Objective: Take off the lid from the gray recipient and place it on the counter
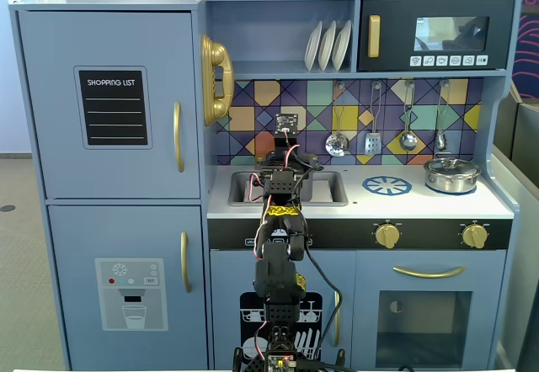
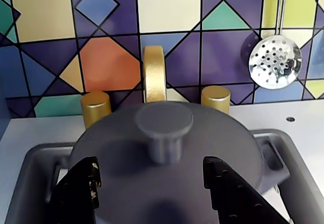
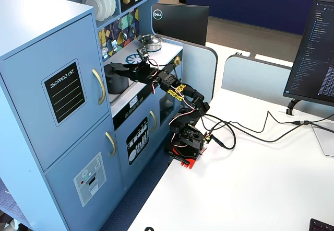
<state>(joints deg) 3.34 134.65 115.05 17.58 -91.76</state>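
The black fingers [image 2: 83, 188] stand wide apart, flanking the knob of the flat round dark-gray lid [image 2: 167, 153], which still sits on the tall gray pot [image 3: 116, 78] in the sink. Approach step; next, descend and close on the knob.

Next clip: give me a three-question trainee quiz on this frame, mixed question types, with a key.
1. True or false: the lid is already off the gray pot.
2. In the wrist view, the pincer fingers are: A) shut on the knob, B) open, one on each side of the knob, C) over the burner ring.
3. Where does the gray pot stand?

Key
1. False: it sits on the pot.
2. B.
3. In the sink, in front of the gold tap; the silver pot is at the counter's far right in a fixed view.
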